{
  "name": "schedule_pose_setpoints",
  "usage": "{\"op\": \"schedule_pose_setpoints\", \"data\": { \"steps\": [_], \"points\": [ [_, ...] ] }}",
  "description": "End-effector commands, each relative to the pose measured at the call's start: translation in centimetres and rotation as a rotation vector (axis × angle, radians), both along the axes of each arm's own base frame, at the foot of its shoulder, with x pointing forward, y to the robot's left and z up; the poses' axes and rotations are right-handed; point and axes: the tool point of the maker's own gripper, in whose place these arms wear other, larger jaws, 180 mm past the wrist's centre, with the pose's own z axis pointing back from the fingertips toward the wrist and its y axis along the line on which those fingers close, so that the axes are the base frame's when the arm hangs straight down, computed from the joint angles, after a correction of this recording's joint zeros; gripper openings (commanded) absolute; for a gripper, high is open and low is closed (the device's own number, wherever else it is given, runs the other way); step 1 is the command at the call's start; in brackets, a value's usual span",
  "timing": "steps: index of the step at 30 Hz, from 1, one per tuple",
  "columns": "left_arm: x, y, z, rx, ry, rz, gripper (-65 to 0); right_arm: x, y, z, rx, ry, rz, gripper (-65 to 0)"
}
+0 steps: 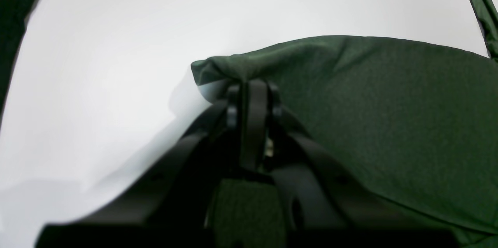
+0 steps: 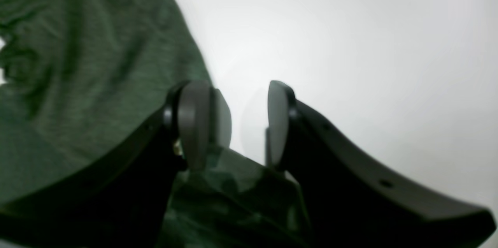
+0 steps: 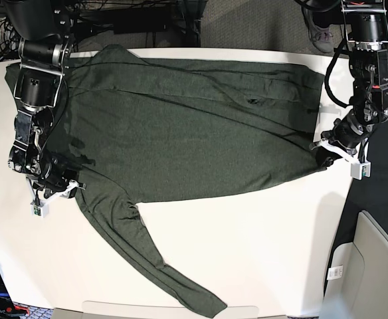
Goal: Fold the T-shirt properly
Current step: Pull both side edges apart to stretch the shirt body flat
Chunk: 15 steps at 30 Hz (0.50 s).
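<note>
The dark olive-green T-shirt [image 3: 194, 126] lies spread across the white table [image 3: 260, 252]. One long sleeve [image 3: 154, 259] trails toward the front edge. At the shirt's right corner in the base view, my left gripper [image 3: 321, 154] is shut on a pinch of fabric. The left wrist view shows that gripper [image 1: 253, 84] with its jaws together under a raised fold of the T-shirt [image 1: 389, 104]. My right gripper [image 3: 74, 185] is at the shirt's left edge. In the right wrist view it [image 2: 241, 123] stands open, with only white table between its tips. The T-shirt [image 2: 78, 65] lies to its left and beneath its base.
A pale grey bin [image 3: 373, 266] stands off the table's right front corner. Dark cables and equipment [image 3: 147, 20] run behind the far edge. White tabletop shows in front of the shirt's body, right of the sleeve.
</note>
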Motion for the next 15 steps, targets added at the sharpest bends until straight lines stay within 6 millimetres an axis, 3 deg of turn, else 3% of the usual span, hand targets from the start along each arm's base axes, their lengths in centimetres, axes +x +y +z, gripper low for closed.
{"op": "schedule_pose_setpoints", "data": {
  "steps": [1,11,15],
  "points": [
    [1.1,0.6,2.0,0.014,-0.065,0.002,-64.9,1.1,-0.2,1.4,-0.015,-0.025,0.012,-39.6],
    [1.2,0.6,2.0,0.014,-0.065,0.002,-64.9,1.6,2.4,1.2,-0.036,0.007,0.092,-40.6],
    [1.1,0.6,2.0,0.014,-0.064,0.003,-64.9,1.6,2.4,1.3,-0.031,0.023,0.092,-55.4]
  ]
}}
